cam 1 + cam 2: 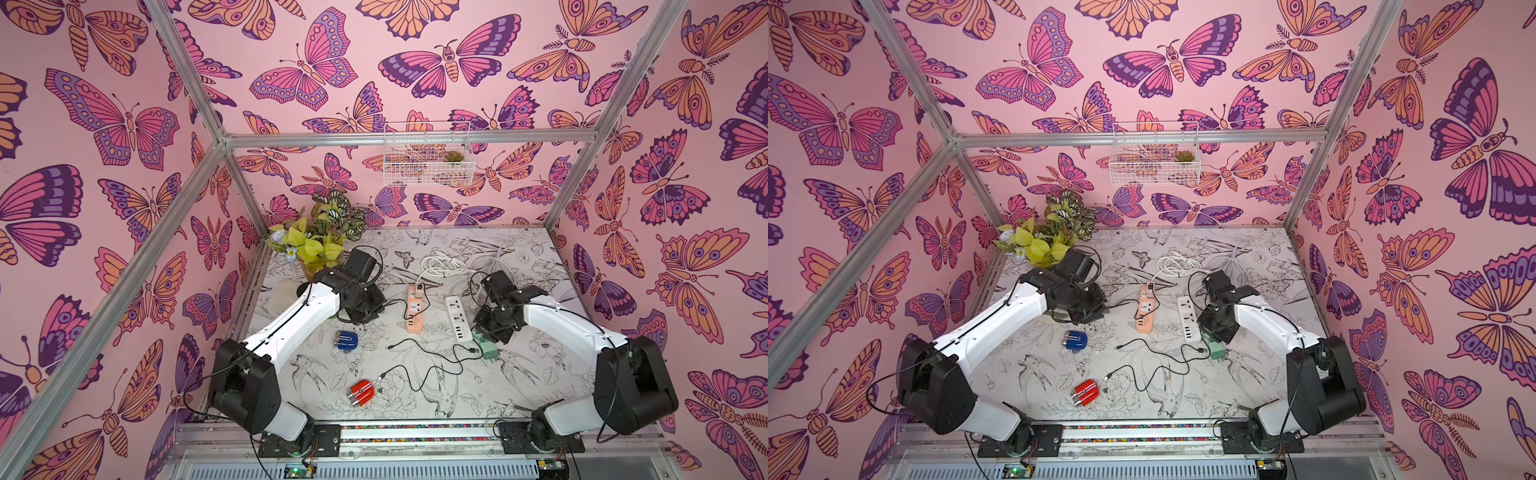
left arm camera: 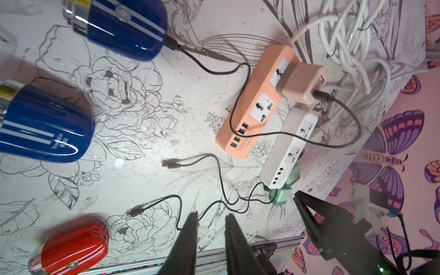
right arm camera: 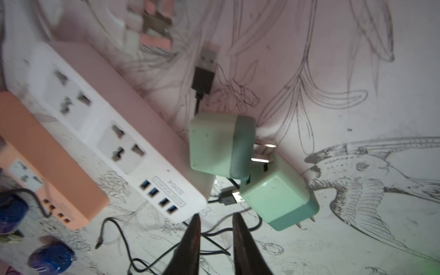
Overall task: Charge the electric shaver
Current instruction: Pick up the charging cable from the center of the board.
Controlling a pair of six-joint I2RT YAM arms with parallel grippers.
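1. On the left half of the surface (image 1: 519, 399) we find three shavers. The red shaver (image 1: 361, 392) lies close to the near edge and a blue shaver (image 1: 345, 341) lies further in. A second blue shaver (image 2: 123, 26) shows in the wrist views only; we take it to lie under the left arm.
2. The second blue shaver has a black cable (image 2: 214, 69) in its end. The cable runs to the pink adapter (image 2: 301, 83), which is seated in the orange power strip (image 1: 417, 309) at mid-surface. We judge this unit connected.
3. The red shaver and the first blue shaver carry no cable. A free connector end (image 2: 170, 164) and a second connector end (image 2: 137, 212) lie between them and the strips.
4. Two green adapters (image 3: 219, 145) lie unplugged against each other at the near end of the white power strip (image 1: 458, 318), toward the right edge. A loose USB plug (image 3: 207, 69) lies just beside them.
5. The left gripper (image 2: 212, 214) has its fingers a narrow gap apart with nothing between them. The right gripper (image 3: 216, 215) is likewise narrowly apart and empty, and it hovers beside the green adapters.
6. We judge the step in hand to be wiring a further charger. The next move calls for the right gripper to widen, take a green adapter by its flat sides and turn its prongs down into a white-strip socket.
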